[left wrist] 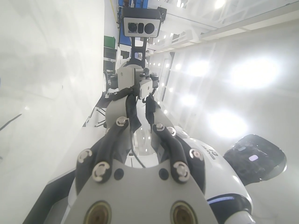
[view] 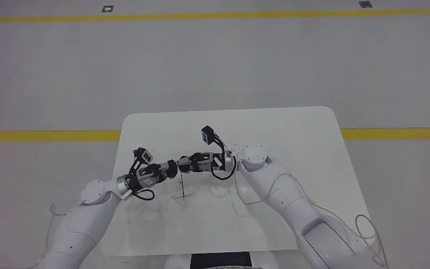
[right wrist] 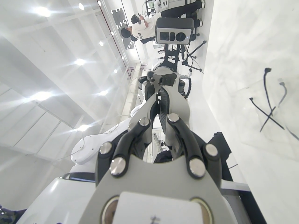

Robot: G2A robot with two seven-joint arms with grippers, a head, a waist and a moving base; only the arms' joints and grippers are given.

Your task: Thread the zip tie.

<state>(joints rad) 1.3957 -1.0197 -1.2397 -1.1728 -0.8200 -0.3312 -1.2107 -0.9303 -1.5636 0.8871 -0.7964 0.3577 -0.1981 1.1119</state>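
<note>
- Overhead, two black crossed zip ties (view: 183,195) lie flat on the white table (view: 295,134). They sit just on the robot's side of the spot where the two claws meet, and neither claw touches them.
- Seen from the right wrist, the crossed zip ties (right wrist: 268,108) form an X with their square heads pointing away from the crossing. A paler grey shape just beside them may be a third tie or a reflection; which one cannot be told.
- Above and just beyond the ties, the left gripper (view: 176,167) and right gripper (view: 183,165) point at each other tip to tip. Both forearms are stretched nearly level over the tabletop.
- The left gripper (left wrist: 140,94) has its tape-wrapped fingers (left wrist: 130,108) drawn narrow. A thin black strip (left wrist: 134,151) runs between them, back toward the wrist.
- The right gripper (right wrist: 161,89) also has its fingers (right wrist: 149,108) pulled together at the tips, with a ribbed black pad showing on one inner face. Whether anything sits between them cannot be made out.
- Nothing stands between the ties and the claws.
- A yellow floor line (view: 60,136) runs past the table, well apart from the ties.
</note>
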